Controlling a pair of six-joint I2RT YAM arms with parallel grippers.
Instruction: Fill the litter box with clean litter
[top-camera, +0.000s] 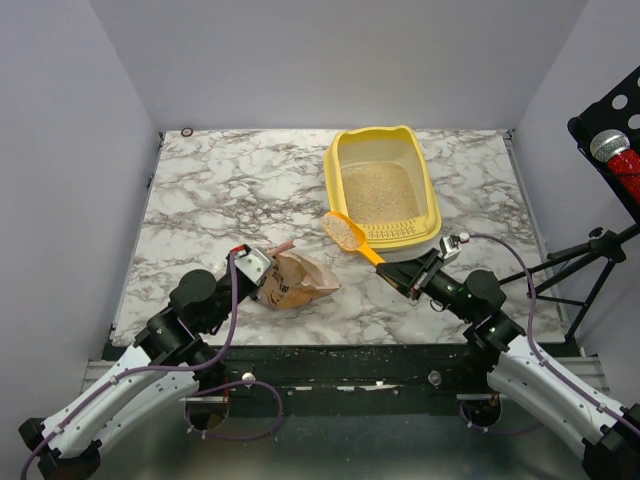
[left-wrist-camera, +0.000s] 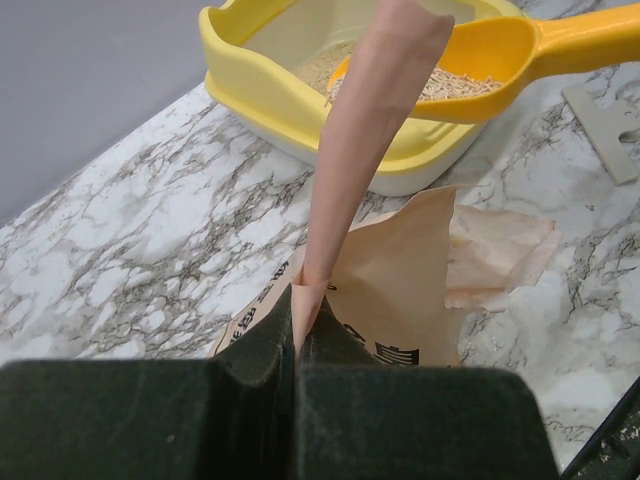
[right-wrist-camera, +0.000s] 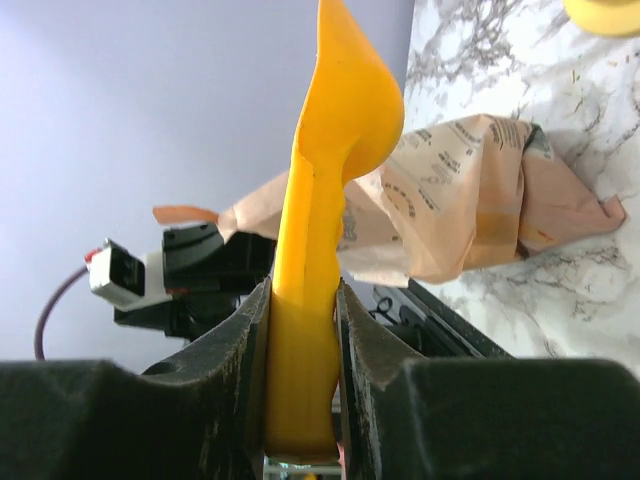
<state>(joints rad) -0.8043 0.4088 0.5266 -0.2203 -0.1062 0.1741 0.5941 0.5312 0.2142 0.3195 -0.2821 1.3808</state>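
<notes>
The yellow litter box (top-camera: 331, 180) sits on the marble table (top-camera: 230, 190), toward the back and a bit to the right. Its floor is covered with a layer of clean litter (top-camera: 378, 190), which looks like pale sand. The right gripper (top-camera: 400, 275) is just in front of the box, near its front lip. Its two fingers squeeze the handle of an orange scoop (top-camera: 350, 236), one finger on each side. The scoop reaches from the fingers up and to the left, so its bowl ends up right beside the near left corner of the box. The bowl has grains of litter in it. I cannot tell if the bowl touches the box. The left gripper (top-camera: 262, 268) is farther away from the box, over on the left. Its fingers are pressed tight together and pinch a thin strip at the top of a pinkish paper bag (top-camera: 295, 282). The bag is held up by its top, crumpled, with dark print on it. It is between the left fingers and the scoop.
</notes>
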